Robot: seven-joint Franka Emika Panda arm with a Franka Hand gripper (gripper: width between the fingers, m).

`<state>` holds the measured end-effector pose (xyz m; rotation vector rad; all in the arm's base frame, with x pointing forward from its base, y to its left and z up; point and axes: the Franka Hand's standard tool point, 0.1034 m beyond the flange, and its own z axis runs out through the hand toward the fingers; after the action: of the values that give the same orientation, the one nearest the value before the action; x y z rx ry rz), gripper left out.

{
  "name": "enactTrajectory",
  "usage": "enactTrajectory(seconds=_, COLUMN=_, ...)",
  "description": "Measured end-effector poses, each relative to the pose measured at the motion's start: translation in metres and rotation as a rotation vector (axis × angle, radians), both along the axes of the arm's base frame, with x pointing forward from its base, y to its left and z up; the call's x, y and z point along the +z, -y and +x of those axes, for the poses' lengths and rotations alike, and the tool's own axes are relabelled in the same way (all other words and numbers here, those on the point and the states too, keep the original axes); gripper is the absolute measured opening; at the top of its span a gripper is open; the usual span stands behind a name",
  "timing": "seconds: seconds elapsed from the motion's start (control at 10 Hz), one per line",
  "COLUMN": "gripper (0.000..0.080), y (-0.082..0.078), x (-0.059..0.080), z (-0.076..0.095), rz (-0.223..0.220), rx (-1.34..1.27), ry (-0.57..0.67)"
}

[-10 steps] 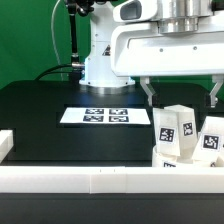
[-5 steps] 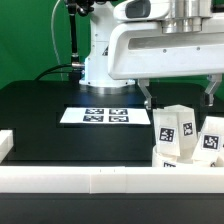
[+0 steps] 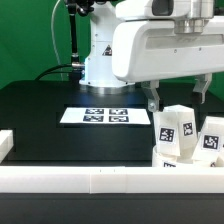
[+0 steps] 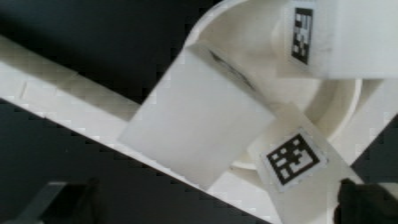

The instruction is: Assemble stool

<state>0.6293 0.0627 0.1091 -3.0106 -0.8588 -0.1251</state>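
Arm: the white Panda arm fills the upper right of the exterior view, its base standing at upper centre on the back of the black table (image 3: 50, 110)
Gripper: the gripper (image 3: 179, 95) hangs above the cluster of stool parts at the right of the frame, its two dark fingers (image 3: 153, 98) spread wide with empty air between them, gripping nothing; the second finger shows near the right edge
Legs: two blocky white legs stand at lower right in the exterior view, each showing a black-and-white square tag; the nearer leg (image 3: 172, 133) sits below the gap between the fingers and leans slightly, and the other leg (image 3: 211, 137) is just beside it at the frame's right edge (a third leg cannot be made out here)
Seat: the seat disc (image 4: 338, 100) appears in the wrist view as a white curved ring, with a tagged leg (image 4: 222, 120) lying tilted across it; in the exterior view the disc is mostly hidden behind the rail, so I cannot tell how it lies
Rail: the long white rail wall (image 3: 90, 178) runs across the bottom of the exterior view, in front of the legs
Marker board: the marker board (image 3: 106, 116) lies flat on the table at centre frame, well apart from the legs
Backdrop: a green screen (image 3: 25, 40) fills the upper left
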Motion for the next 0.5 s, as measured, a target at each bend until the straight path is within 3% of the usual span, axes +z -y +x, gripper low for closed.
enactTrajectory(seconds=0.1, gripper=0.0649, y=0.0006, x=0.0, z=0.0, rz=-0.003, rx=0.045, ry=0.001)
enactTrajectory(seconds=0.5, gripper=0.0649, y=-0.0007, x=-0.0046, z=-0.0003, rz=-0.087, rx=0.472, ry=0.009)
